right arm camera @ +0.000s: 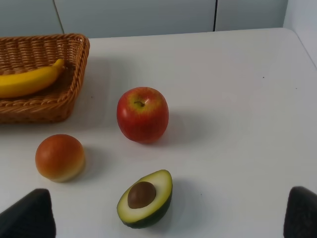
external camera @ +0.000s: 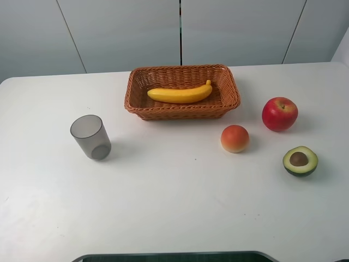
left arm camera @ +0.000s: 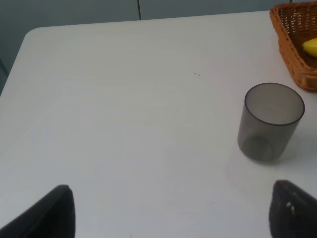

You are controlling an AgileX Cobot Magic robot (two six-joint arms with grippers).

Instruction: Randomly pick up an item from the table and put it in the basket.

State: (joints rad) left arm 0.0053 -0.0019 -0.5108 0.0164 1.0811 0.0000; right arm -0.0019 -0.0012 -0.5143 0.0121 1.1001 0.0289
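The yellow banana [external camera: 180, 94] lies lengthwise inside the orange-brown wicker basket [external camera: 139, 107] at the back middle of the white table [external camera: 174, 202]. In the right wrist view the banana [right arm camera: 27, 82] rests in the basket [right arm camera: 44, 110]. In the left wrist view only the basket's corner [left arm camera: 295, 54] and the banana's end [left arm camera: 310, 47] show. Neither arm shows in the exterior high view. My left gripper [left arm camera: 171, 218] is open and empty, its fingertips [left arm camera: 49, 213] wide apart above bare table near the cup. My right gripper [right arm camera: 166, 220] is open and empty, above the table by the avocado.
A grey translucent cup [external camera: 90, 137] stands at the left, also in the left wrist view [left arm camera: 270, 121]. A red apple [external camera: 280, 113], a round orange-pink fruit [external camera: 235, 138] and an avocado half [external camera: 300, 160] lie at the right.
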